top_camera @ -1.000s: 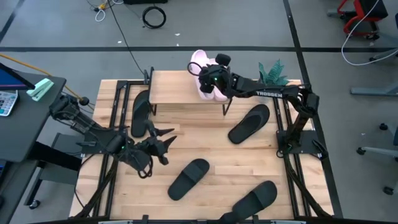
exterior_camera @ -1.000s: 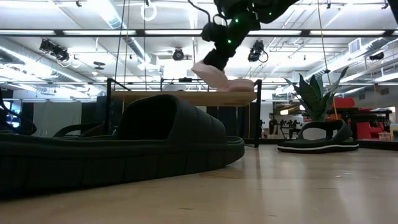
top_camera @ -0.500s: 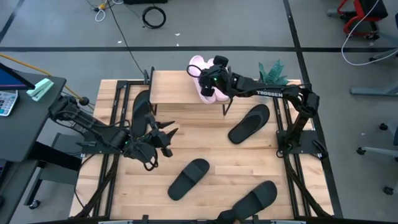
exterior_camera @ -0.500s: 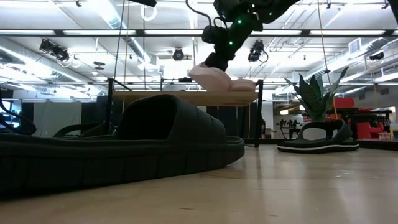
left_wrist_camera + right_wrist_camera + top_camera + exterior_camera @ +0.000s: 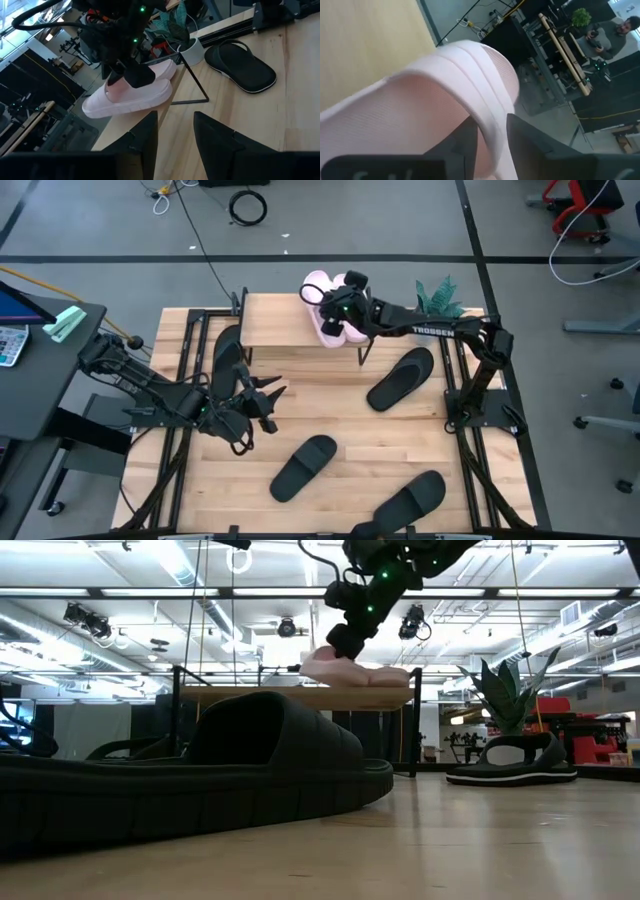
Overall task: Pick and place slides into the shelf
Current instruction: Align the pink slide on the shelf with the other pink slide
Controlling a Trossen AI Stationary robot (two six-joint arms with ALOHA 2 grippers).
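On the wooden counter [image 5: 340,415], upper middle of the frame, the right tool [image 5: 341,309] had lowered a pink slide [image 5: 331,326] onto the shelf [image 5: 285,320] and opened around it, while the left tool [image 5: 264,402] waited apart.

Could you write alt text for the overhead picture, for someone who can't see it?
Seen from above, the right gripper is open around a pale pink slide on the shelf, beside a second pink slide. The left gripper hovers open near a black slide; three more black slides lie on the table.
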